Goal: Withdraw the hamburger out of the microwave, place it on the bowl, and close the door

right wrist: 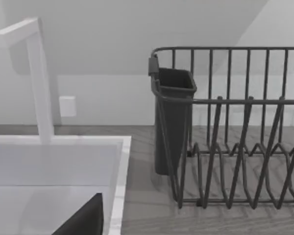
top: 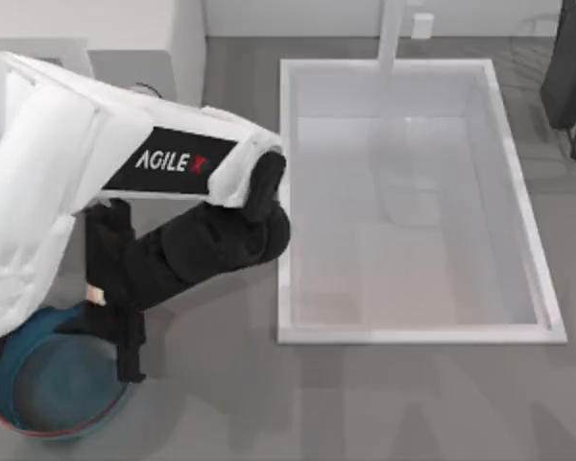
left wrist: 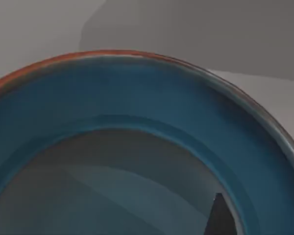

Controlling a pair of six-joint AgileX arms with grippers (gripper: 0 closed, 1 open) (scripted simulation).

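The teal-blue bowl [top: 38, 423] with its reddish-brown rim sits at the table's front left, and its inner wall [left wrist: 137, 98] shows close up in the left wrist view. My left gripper [top: 125, 355] reaches down over the bowl's far side, with one dark fingertip [left wrist: 218, 218] inside the rim. A small pale piece of the hamburger [top: 94, 294] shows at the gripper's edge, and the gripper looks shut on it. The white microwave [top: 144, 24] stands at the back left, largely behind my left arm, which hides the door. A dark part of my right gripper [right wrist: 83, 218] shows over the sink's edge.
A white rectangular sink basin [top: 286, 192] takes up the middle of the table, with a white tap [top: 392, 34] at its back. A dark wire dish rack [top: 571, 77] [right wrist: 225, 147] with a dark cutlery cup [right wrist: 172, 122] stands at the back right.
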